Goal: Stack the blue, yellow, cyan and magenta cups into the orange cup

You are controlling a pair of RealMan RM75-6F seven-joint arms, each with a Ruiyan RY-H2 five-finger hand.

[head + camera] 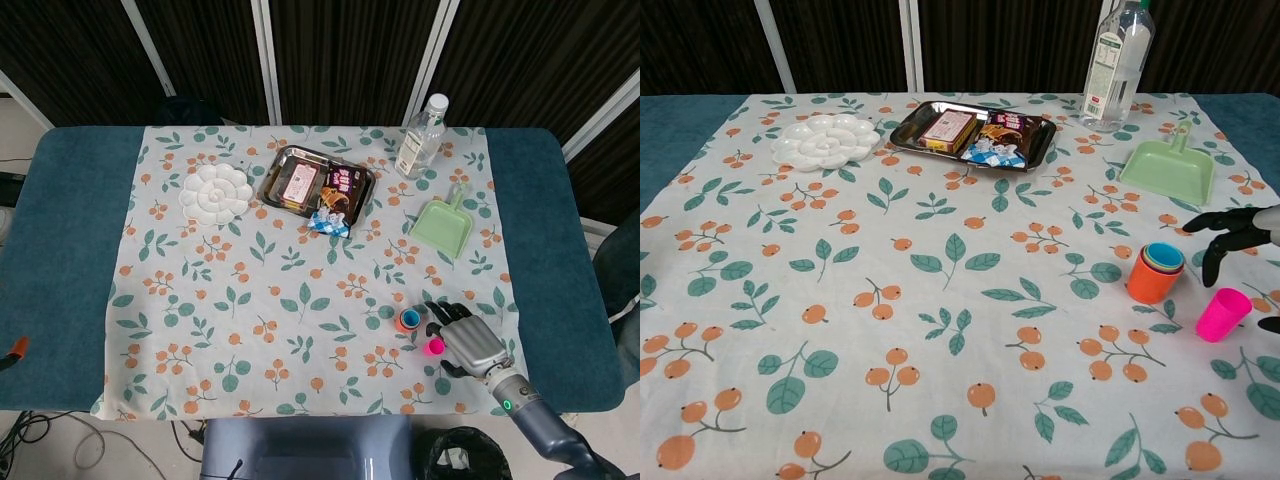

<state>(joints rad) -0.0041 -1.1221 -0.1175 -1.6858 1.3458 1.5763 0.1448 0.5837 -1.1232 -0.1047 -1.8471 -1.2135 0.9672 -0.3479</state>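
A: Magenta cup (1222, 314) upright just beside orange cup (1153, 277), which already nests the others. Right hand (1238, 233) spread, empty, just right of it.

B: Lower, wrap mid-wall; avoid tipping.

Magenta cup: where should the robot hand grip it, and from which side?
Grip the magenta cup around its upper wall near the rim, coming from its right, where the right robot hand hovers open. It stands upright, mouth up, apart from the orange cup, so that side looks unobstructed.
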